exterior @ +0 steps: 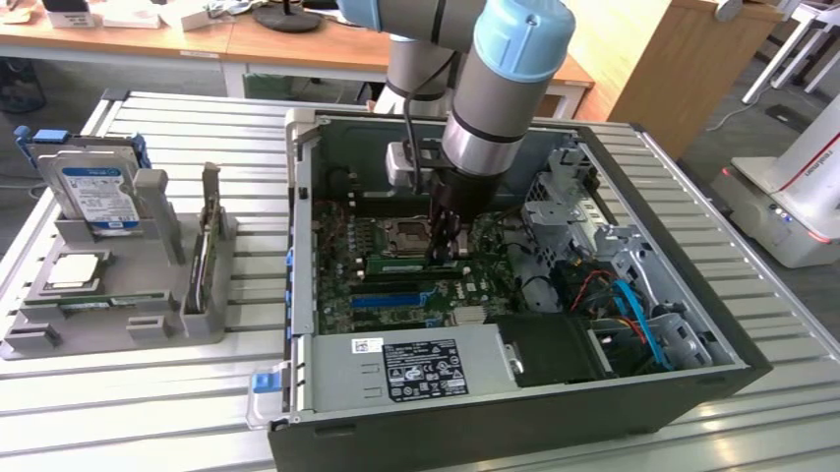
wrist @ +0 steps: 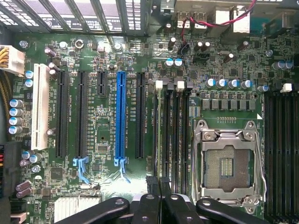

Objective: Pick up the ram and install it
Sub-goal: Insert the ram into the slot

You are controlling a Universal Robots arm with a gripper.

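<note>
Step in hand: install, not pick-up. I judge the ram (exterior: 400,264) to be at the seating stage, since it already stands on edge among the memory slots (wrist: 175,135) of the motherboard (exterior: 344,285).
Gripper: the gripper (exterior: 444,258) reaches straight down into the open computer case (exterior: 525,413). Its fingers are drawn narrow and pinch the ram's upper edge near one end. In the wrist view the gripper (wrist: 158,183) has its black fingers pressed together right over the slots.
Where the ram is: centre of the exterior view, just below the processor socket (exterior: 407,233) and lying along the slot row.
How the ram looks: a long, thin green strip seen nearly edge-on. Its chips and label cannot be made out from here.
What the next move calls for: by my judgement, a straight downward press with the board kept upright and in line with its slot, firm enough for the white end clips (wrist: 160,85) to catch. Any tilt risks jamming.
</note>
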